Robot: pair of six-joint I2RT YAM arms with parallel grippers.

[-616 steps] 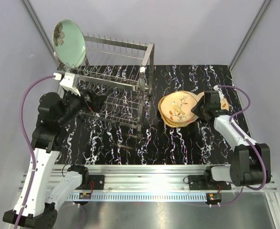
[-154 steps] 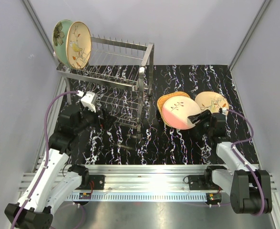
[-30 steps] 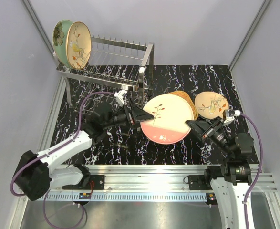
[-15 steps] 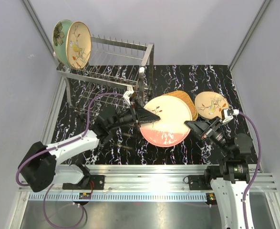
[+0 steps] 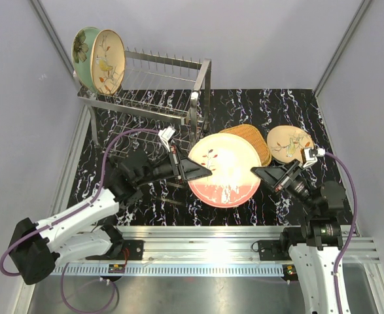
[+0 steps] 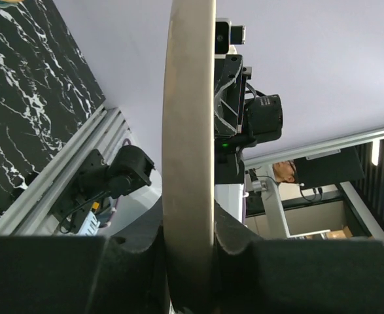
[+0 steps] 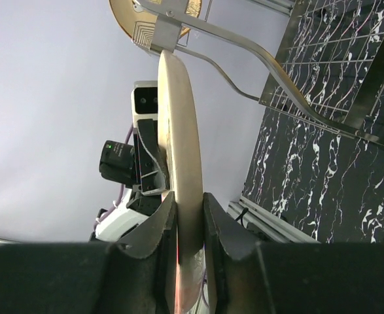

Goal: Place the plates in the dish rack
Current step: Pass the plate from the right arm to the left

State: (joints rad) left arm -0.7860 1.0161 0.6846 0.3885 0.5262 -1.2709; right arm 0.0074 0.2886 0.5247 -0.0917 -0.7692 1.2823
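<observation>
A pink-cream plate (image 5: 226, 171) with a twig motif hangs above the table between both arms. My left gripper (image 5: 203, 172) is shut on its left rim and my right gripper (image 5: 260, 175) on its right rim. The left wrist view shows the plate (image 6: 188, 131) edge-on, with the left gripper (image 6: 190, 252) pressing it from both sides. In the right wrist view the plate (image 7: 180, 124) is pinched by the right gripper (image 7: 189, 226). The dish rack (image 5: 154, 104) stands at the back left, with a mint-green plate (image 5: 84, 55) and a cream plate (image 5: 110, 62) upright in its top left end.
An orange wicker plate (image 5: 252, 139) lies on the black marbled table (image 5: 270, 104), partly under the held plate. A beige floral plate (image 5: 288, 143) lies to its right. The rack's steel frame (image 7: 309, 104) fills the right wrist view's upper right.
My left gripper has closed onto the plate's left rim. The plate has shifted slightly left and toward the near edge, with both grippers on it.
</observation>
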